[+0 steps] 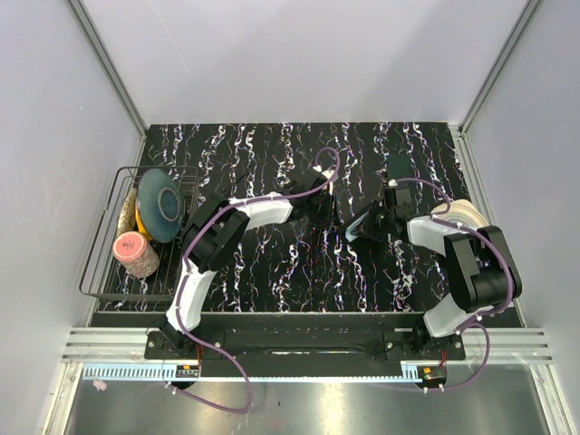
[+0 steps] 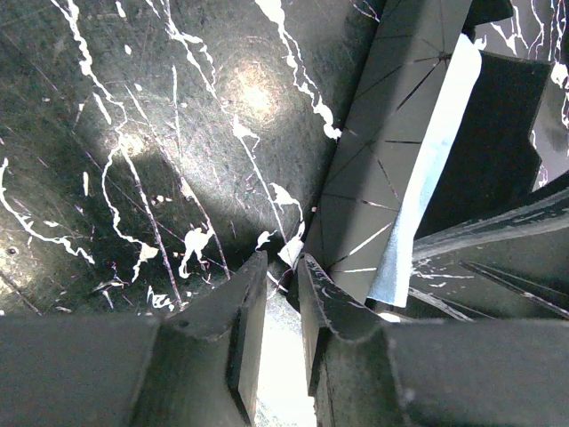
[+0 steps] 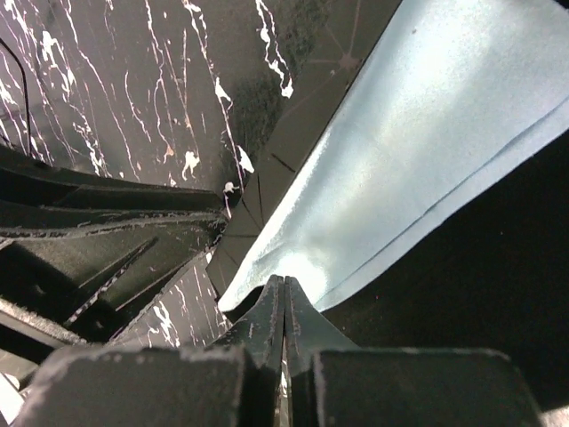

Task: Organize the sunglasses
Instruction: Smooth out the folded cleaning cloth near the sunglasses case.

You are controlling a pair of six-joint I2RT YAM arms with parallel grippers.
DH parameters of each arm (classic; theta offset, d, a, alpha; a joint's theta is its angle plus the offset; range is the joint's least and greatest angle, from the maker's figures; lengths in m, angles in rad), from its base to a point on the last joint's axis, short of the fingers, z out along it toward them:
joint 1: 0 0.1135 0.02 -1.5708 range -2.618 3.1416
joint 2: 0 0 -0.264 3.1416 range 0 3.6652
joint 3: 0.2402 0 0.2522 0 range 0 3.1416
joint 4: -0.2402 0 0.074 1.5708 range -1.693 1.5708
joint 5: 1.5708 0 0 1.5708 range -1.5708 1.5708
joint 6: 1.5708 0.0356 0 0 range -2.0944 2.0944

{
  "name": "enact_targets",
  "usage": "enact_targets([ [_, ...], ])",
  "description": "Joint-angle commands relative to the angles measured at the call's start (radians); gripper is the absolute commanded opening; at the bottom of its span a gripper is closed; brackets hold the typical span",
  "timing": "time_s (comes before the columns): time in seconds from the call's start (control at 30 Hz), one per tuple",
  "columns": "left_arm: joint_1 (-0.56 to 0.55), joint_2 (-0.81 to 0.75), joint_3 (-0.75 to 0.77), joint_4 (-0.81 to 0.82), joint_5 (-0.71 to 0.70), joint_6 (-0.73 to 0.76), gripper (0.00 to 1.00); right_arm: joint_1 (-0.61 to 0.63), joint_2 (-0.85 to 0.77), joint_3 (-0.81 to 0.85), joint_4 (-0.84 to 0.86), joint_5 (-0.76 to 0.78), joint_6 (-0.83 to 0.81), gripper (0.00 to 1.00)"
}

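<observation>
A dark folding sunglasses case [image 1: 361, 227] with pale blue lining lies open at the table's middle right. In the right wrist view its blue lining [image 3: 409, 151] fills the upper right. My right gripper [image 3: 284, 289] is shut, its tips pinched on the lining's lower edge. In the top view it [image 1: 367, 225] sits at the case. My left gripper [image 2: 283, 271] hovers just left of the case [image 2: 382, 169], jaws a narrow gap apart, right tip almost at the case's near corner; it also shows in the top view [image 1: 319, 188]. The sunglasses do not show clearly; a dark shape [image 1: 398, 167] lies at the back right.
A wire dish rack [image 1: 109, 263] stands at the left edge with a blue plate [image 1: 160, 204], a pink cup [image 1: 136, 254] and a yellow item. A white round object [image 1: 462, 214] lies behind the right arm. Grey walls enclose the black marbled table [image 1: 272, 145].
</observation>
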Motion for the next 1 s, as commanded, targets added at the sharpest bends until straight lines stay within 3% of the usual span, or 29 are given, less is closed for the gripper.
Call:
enact_targets([
  [0.0,-0.007,0.001,-0.020,-0.049,0.026,-0.002,0.25,0.004,0.024,-0.016,0.136,-0.017,0.044,0.00],
  [0.27,-0.008,0.008,-0.018,-0.048,0.029,-0.005,0.25,0.002,0.076,-0.030,0.228,-0.011,0.075,0.00],
  [0.6,-0.010,0.011,-0.021,-0.043,0.037,-0.008,0.25,0.004,0.124,-0.005,0.193,-0.008,0.050,0.00],
  [0.97,-0.008,0.007,-0.026,-0.043,0.032,-0.006,0.25,0.005,0.000,0.006,0.151,0.022,0.047,0.01],
])
